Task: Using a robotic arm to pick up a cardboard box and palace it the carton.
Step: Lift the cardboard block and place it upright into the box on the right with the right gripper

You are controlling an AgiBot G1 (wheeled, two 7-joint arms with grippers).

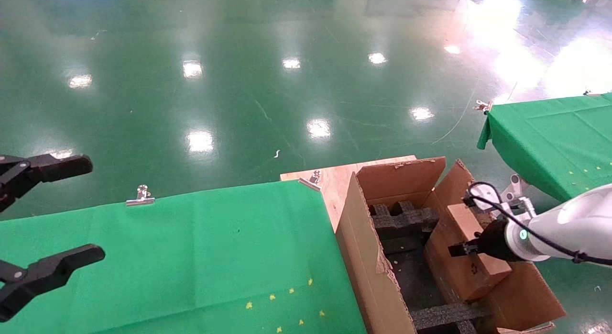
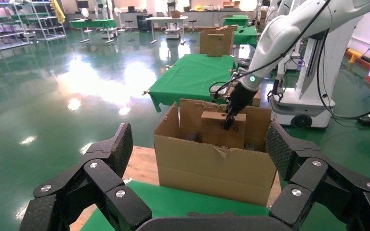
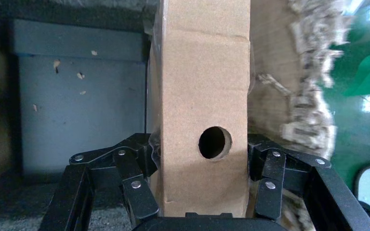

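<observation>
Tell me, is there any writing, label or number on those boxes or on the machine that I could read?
No readable words or numbers in any view.
Small cardboard box: one small dark printed mark on its side, too small to make out; its narrow face shows only a round hole.
Big carton: plain brown, no print visible.
Right gripper, shut on the small box: no markings.
Left gripper, open over the green cloth: no markings.

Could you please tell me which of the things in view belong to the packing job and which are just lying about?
Part of the job:
- right hand, shut on the cardboard box
- cardboard box, held upright inside the carton
- carton, open, with black foam inserts

Just lying about:
- left hand, open over the green cloth
- metal clip
- second green table
</observation>
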